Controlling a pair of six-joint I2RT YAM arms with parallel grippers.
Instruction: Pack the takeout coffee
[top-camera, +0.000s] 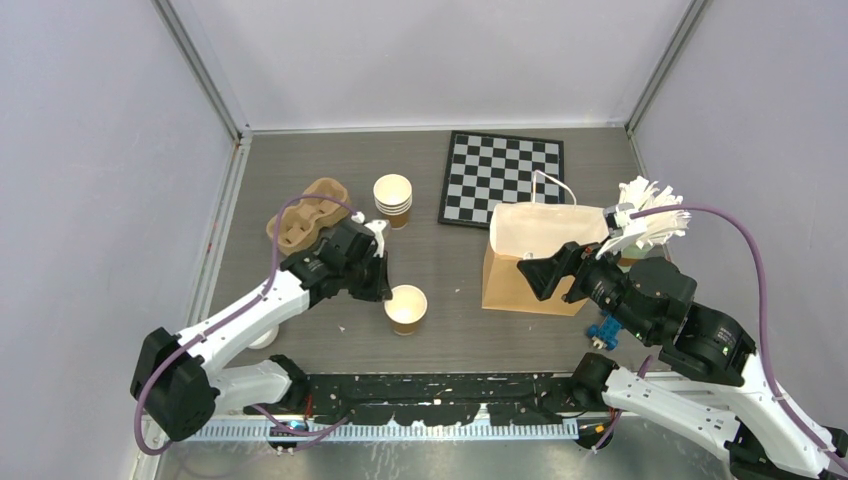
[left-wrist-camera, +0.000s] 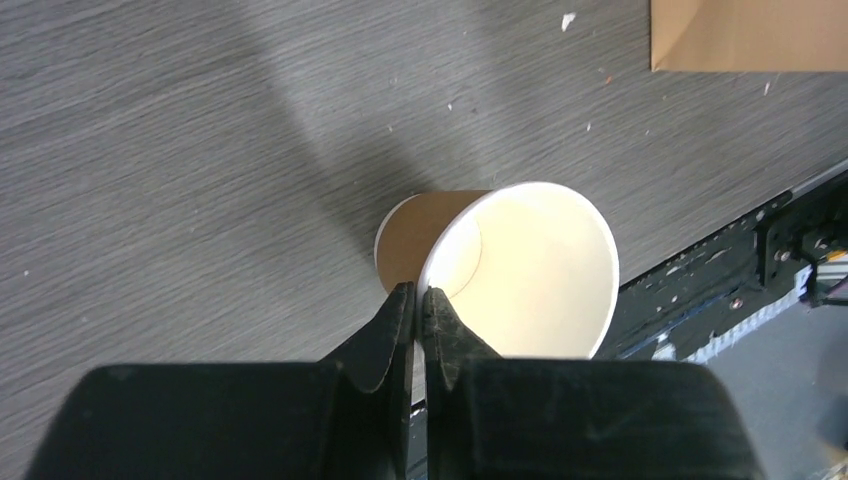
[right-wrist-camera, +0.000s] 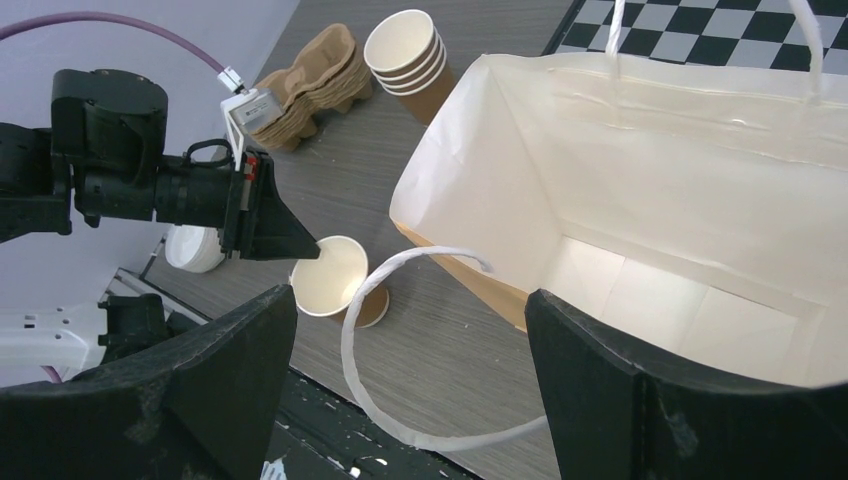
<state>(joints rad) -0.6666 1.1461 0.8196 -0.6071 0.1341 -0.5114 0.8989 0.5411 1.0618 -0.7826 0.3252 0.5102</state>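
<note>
Cup (left-wrist-camera: 540, 270) (tan paper, lidless) rim pinched by left gripper (left-wrist-camera: 417, 297).

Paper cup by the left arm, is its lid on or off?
Off. The paper cup shows an open rim and bare, empty inside; the left fingers pinch its rim.

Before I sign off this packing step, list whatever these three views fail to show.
Small blue object, top view: half under the right arm, too small to identify.
Round white object, right wrist view: partly behind the left arm; lids or not, unclear.
Brown paper bag, right wrist view: a finger of the right tool covers part of its floor.
Lidless tan paper cup, left wrist view: the left tool hides the pinched rim section.
</note>
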